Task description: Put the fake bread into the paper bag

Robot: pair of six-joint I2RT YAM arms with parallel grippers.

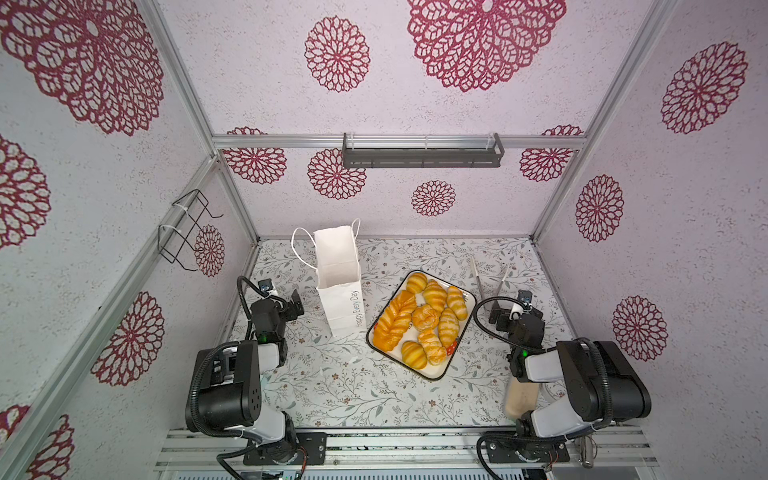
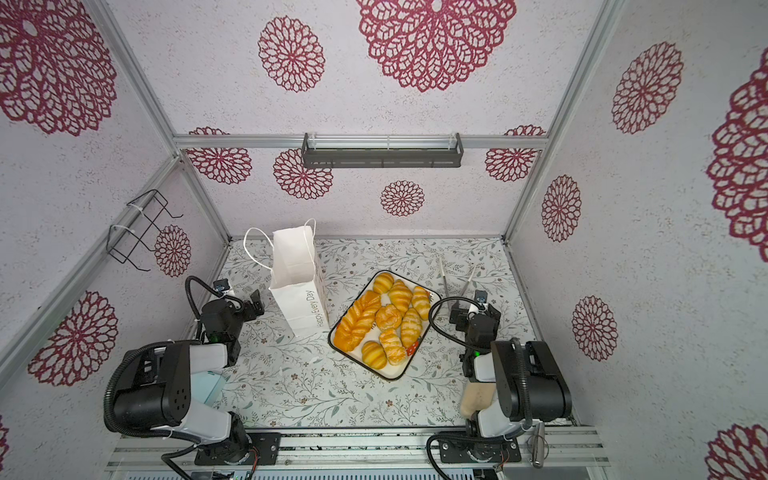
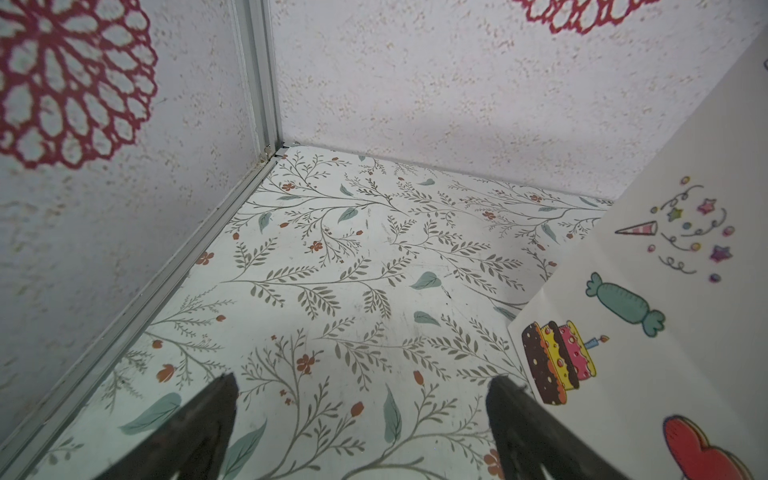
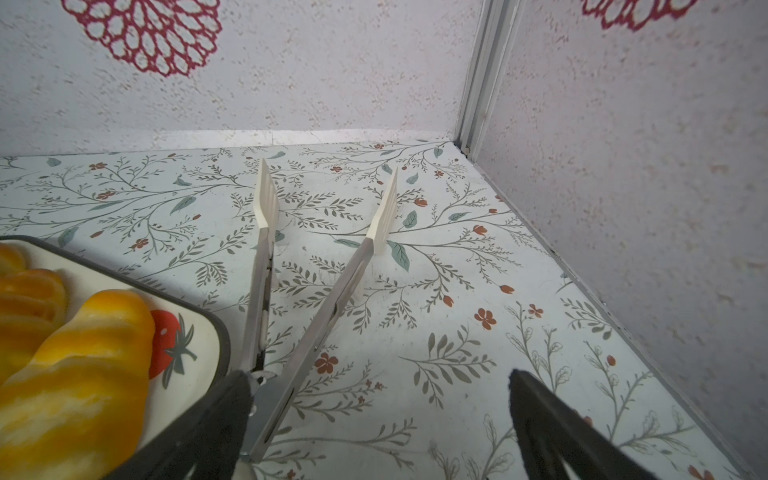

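we read one text only: "happy every day". it stands in thin grey letters on the narrow side panel of the white paper bag (image 1: 338, 293). the lettering (image 2: 312, 309) runs lengthwise up the panel, so it reads sideways in both top views.

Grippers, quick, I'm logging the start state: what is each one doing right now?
Left gripper: open, holding nothing, beside the paper bag.
Right gripper: open, holding nothing, at the tongs.

Black-and-white arms (image 1: 224, 395), ribbed black cables (image 1: 476, 314)
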